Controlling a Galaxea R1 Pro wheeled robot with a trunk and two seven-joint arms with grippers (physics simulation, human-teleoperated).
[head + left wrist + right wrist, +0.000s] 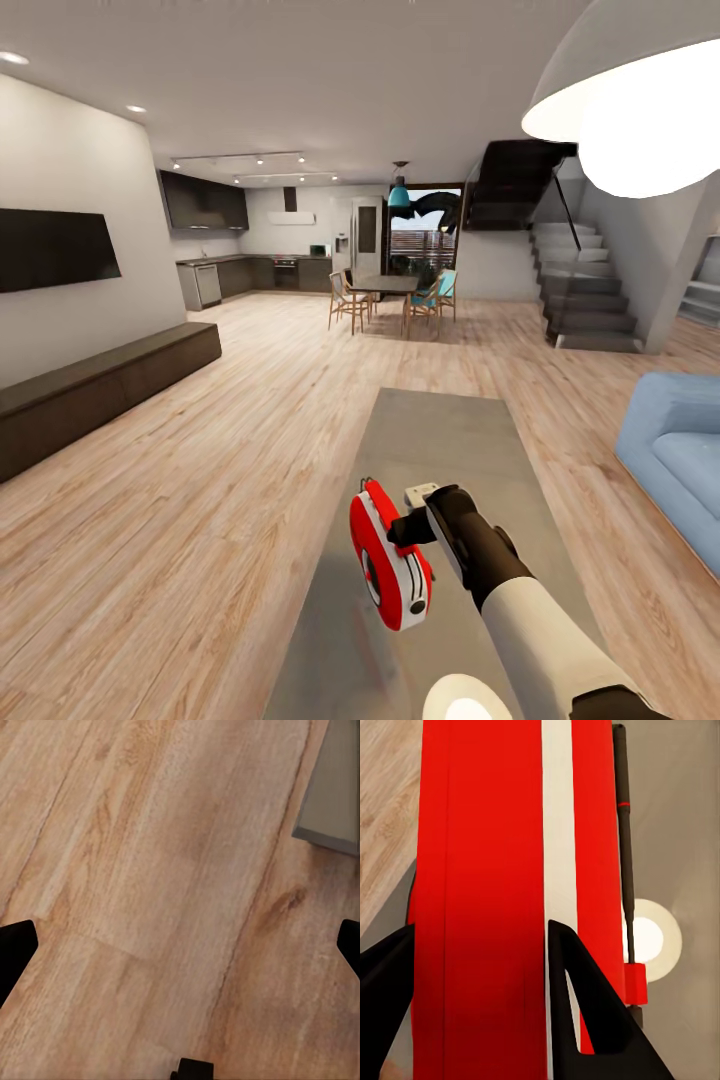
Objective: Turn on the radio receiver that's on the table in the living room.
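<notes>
The right gripper [405, 528] is closed on the radio receiver [388, 556], one black finger [585, 1012] on each side of the red body, and holds it above the near part of the table [440, 440] in the living room. The right wrist view gives the detail the head view lacks – the red casing with its white band fills the space between the fingers, and the thin dark antenna [624, 832] runs along one edge. The head view alone gives the setting: the radio stands on edge, its long axis running from the camera toward the far end of the table, its dial face [373, 580] turned toward the robot's left.

The left gripper [180, 945] has its fingertips spread wide – holding nothing – over the wood plank floor [150, 870], with a table corner [330, 802] nearby.

A blue sofa [675, 450] stands right of the table, a wall TV [50, 245] to the left
</notes>
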